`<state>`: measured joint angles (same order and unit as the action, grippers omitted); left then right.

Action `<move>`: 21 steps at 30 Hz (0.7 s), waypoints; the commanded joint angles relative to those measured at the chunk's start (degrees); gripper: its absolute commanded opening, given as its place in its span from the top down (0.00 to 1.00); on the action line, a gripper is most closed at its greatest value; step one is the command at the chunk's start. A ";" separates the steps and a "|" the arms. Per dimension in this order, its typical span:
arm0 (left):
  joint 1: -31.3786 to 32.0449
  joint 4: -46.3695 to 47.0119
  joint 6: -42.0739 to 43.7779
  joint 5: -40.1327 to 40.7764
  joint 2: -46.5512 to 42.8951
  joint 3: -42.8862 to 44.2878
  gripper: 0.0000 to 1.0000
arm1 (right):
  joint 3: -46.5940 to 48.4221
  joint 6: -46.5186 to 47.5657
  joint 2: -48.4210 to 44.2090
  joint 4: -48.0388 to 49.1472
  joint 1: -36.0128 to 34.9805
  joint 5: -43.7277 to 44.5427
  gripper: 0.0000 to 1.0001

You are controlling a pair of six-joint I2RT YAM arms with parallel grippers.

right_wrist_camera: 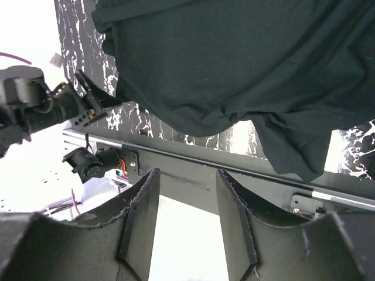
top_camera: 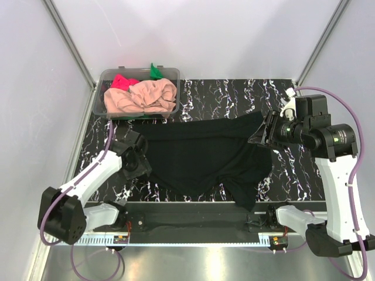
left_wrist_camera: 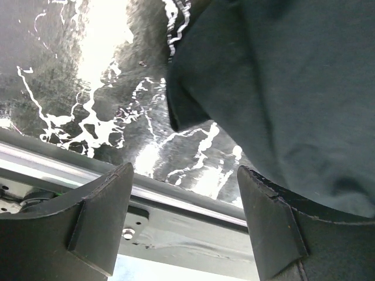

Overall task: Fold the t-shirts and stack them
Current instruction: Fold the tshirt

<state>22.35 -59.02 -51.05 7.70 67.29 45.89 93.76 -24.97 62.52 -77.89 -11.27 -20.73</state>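
A large black t-shirt [top_camera: 199,155] lies spread out and rumpled on the black marbled table [top_camera: 234,93]. My left gripper [top_camera: 139,167] hovers low at the shirt's left edge. In the left wrist view it [left_wrist_camera: 184,170] is open with nothing between its fingers, and the black cloth [left_wrist_camera: 281,88] lies just to its right. My right gripper [top_camera: 261,133] hangs raised over the shirt's right side. It [right_wrist_camera: 187,171] is open and empty, with the black shirt [right_wrist_camera: 234,64] below it. The peach-pink [top_camera: 143,96], bright pink-red [top_camera: 122,81] and green [top_camera: 155,71] t-shirts lie bunched in the tub.
A clear plastic tub [top_camera: 140,70] stands at the back left corner of the table. A metal rail [top_camera: 199,205] runs along the near edge between the arm bases. White walls with slanted frame posts close in the left, right and back sides.
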 commanded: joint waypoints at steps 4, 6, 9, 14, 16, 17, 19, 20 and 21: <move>-1.34 6.63 0.77 0.56 4.43 -0.71 0.24 | 2.40 -0.95 -0.56 -15.71 -0.51 -2.30 0.50; -2.48 8.13 1.04 -0.06 6.27 -1.68 0.24 | 2.57 -1.13 -0.73 -15.89 -0.51 -2.73 0.50; -3.19 10.24 1.04 -0.06 8.03 -1.77 0.25 | 3.10 -1.57 -0.91 -15.98 -0.51 -3.17 0.50; -4.33 10.95 1.56 0.20 8.65 -2.29 0.25 | 2.40 -1.13 -0.30 -15.98 -0.51 -2.56 0.50; -4.77 10.95 1.91 0.38 7.34 -3.00 0.25 | 2.40 -0.61 0.14 -15.98 -0.42 -2.21 0.50; -5.38 10.86 2.18 0.38 6.64 -3.26 0.26 | 2.40 -0.43 0.41 -15.89 -0.51 -2.12 0.50; -6.08 10.51 2.44 0.38 5.41 -3.79 0.26 | 2.05 0.01 0.93 -15.80 -0.51 -1.95 0.50; -6.79 9.99 2.70 0.47 5.14 -3.88 0.26 | 1.87 0.18 1.11 -15.80 -0.51 -1.68 0.50; -7.14 9.11 2.88 0.47 4.70 -3.96 0.26 | 1.70 0.45 1.20 -15.72 -0.51 -1.77 0.50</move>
<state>16.49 -49.67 -49.32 7.60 74.54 42.30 94.61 -25.82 63.13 -77.89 -11.27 -22.11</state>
